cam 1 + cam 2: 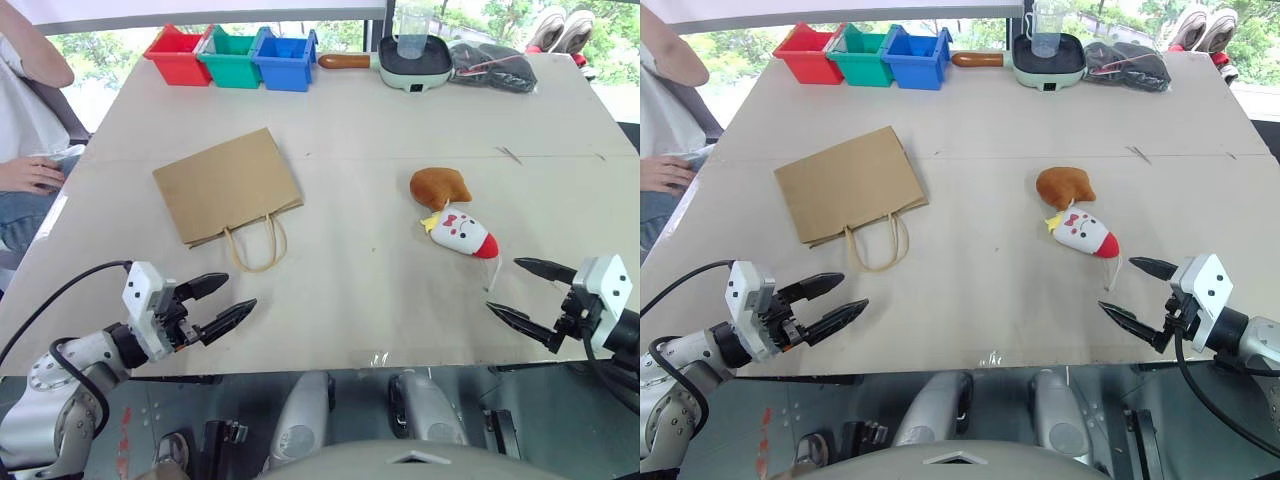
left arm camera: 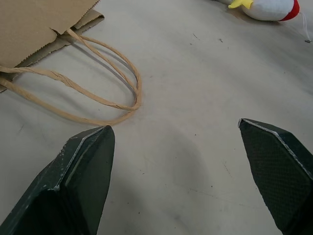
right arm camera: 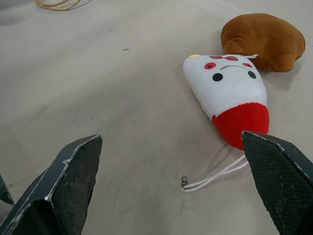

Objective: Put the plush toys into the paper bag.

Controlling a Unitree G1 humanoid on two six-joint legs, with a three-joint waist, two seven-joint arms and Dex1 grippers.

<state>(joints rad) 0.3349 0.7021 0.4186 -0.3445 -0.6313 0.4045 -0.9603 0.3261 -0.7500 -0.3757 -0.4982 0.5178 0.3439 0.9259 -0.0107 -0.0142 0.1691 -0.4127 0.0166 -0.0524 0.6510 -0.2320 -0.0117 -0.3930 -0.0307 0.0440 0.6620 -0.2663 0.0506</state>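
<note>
Task not started, by the look of it. Both plush toys lay on the table (image 1: 360, 260), none in the paper bag (image 1: 226, 183).

The bag lay flat and closed left of the table's middle, its handles (image 1: 256, 243) looped toward the near edge; its mouth would likely need opening first. The drumstick toy (image 1: 439, 185) and the white cone toy (image 1: 463, 231) lay touching, right of centre, red tip toward the near right corner, well apart from the bag.

Left gripper (image 1: 216, 307) hovered at the near edge, jaws wide, empty. Right gripper (image 1: 532, 293) likewise near the near right corner, wide and empty, close to the cone toy.

Along the far edge:
- red bin (image 1: 176, 55), green bin (image 1: 230, 58) and blue bin (image 1: 286, 61), contents not visible
- a pan (image 1: 414, 61) holding a clear cup (image 1: 412, 32)
- a black pouch (image 1: 492, 65)
</note>
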